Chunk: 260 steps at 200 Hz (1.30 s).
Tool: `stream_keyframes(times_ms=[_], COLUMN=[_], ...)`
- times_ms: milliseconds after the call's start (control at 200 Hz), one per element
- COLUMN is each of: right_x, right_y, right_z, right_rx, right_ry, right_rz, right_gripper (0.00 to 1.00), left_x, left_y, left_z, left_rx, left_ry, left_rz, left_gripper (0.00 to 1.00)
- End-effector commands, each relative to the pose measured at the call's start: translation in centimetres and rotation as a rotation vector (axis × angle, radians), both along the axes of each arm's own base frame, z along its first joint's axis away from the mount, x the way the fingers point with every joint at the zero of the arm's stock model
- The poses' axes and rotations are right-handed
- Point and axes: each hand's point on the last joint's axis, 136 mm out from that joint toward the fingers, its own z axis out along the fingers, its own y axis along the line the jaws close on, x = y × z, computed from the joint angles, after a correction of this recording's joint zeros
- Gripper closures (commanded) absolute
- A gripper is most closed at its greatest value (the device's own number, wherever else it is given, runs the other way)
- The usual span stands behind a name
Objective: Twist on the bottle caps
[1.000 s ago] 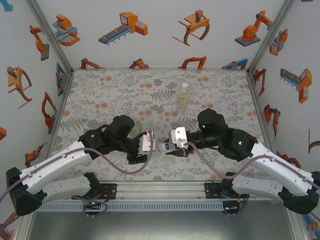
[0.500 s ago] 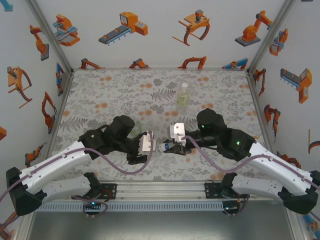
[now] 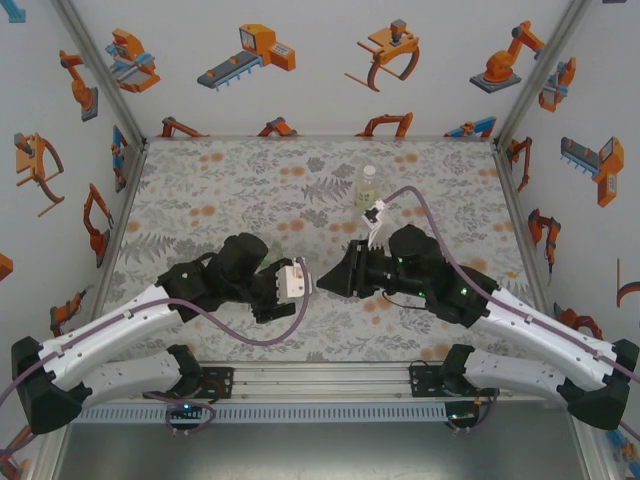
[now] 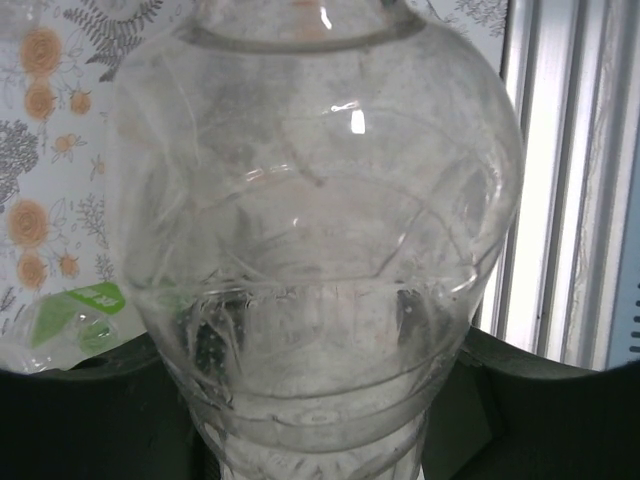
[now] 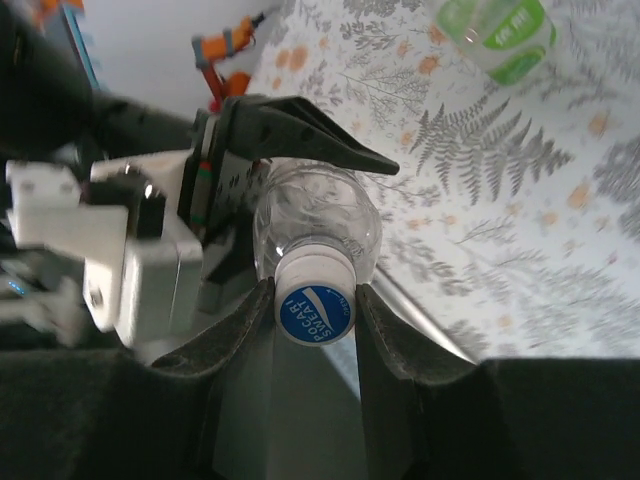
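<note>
The left gripper (image 3: 306,283) is clamping the clear bottle (image 5: 315,225) at centre frame. The right gripper (image 5: 314,296) is pinching the white cap (image 5: 314,312) on the bottle's mouth. If the cap is sitting tilted, it could cross-thread, and the thin bottle could spin or buckle under twisting. A green bottle (image 5: 495,35) is lying at upper right and a yellow bottle (image 3: 367,188) is standing upper centre. Neither is blocking.

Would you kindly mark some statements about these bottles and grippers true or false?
1. The right gripper closes on the white bottle cap of the colourless bottle. True.
2. The left gripper holds the pale yellow bottle. False: it holds the colourless bottle; the pale yellow bottle stands alone farther back on the table.
3. The cap's top carries a blue label. True.
4. The green-tinted bottle sits in the right gripper. False: it is on the table, apart from both grippers.
</note>
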Motion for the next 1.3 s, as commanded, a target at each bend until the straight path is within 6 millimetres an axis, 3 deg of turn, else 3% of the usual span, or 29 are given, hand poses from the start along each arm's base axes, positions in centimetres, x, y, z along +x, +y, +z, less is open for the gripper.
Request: stream_keyframes(times_ms=[0,95,240,290,536,666,786,946,1107,1297], right_x=[1.7,1.9,1.6,1.5,1.0,-0.4,-3.2,-6.8,-9.3,-8.9], right_y=[-0.6,-0.7,-0.2,-0.2,-2.0,-2.1,-1.2,-0.7,-0.5,0.3], right_z=[-0.6,-1.2,-0.4,0.4,5.1,7.4,9.0,8.3,6.8,6.2], right_rx=[0.160,0.175,0.160,0.154,0.025,-0.017,-0.048,-0.118,-0.135,-0.153], right_ry=[0.310,0.376,0.362,0.315,-0.149,-0.409,-0.663,-0.958,-1.136,-1.173], right_rz=[-0.252,-0.296,-0.255,-0.232,-0.085,0.058,0.292,0.607,0.845,0.877], right_gripper=[1.00,1.00,1.00,0.86,0.43,0.43,0.43,0.43,0.43,0.46], left_x=[0.6,0.5,0.3,0.2,-1.2,-2.3,-3.0,-3.8,-4.2,-4.2], left_y=[-1.5,-1.5,-1.6,-1.6,-1.6,-1.5,-1.4,-1.2,-1.0,-0.9], left_z=[2.8,2.9,2.8,2.8,2.7,2.8,3.0,3.2,3.6,3.9], left_rx=[-0.122,-0.123,-0.127,-0.131,-0.127,-0.128,-0.129,-0.130,-0.143,-0.149], left_ry=[-0.066,-0.066,-0.055,-0.053,-0.001,0.043,0.076,0.115,0.126,0.127], left_rz=[-0.010,-0.013,-0.023,-0.030,-0.083,-0.127,-0.150,-0.166,-0.167,-0.163], left_gripper=[1.00,1.00,1.00,1.00,1.00,1.00,1.00,1.00,1.00,1.00])
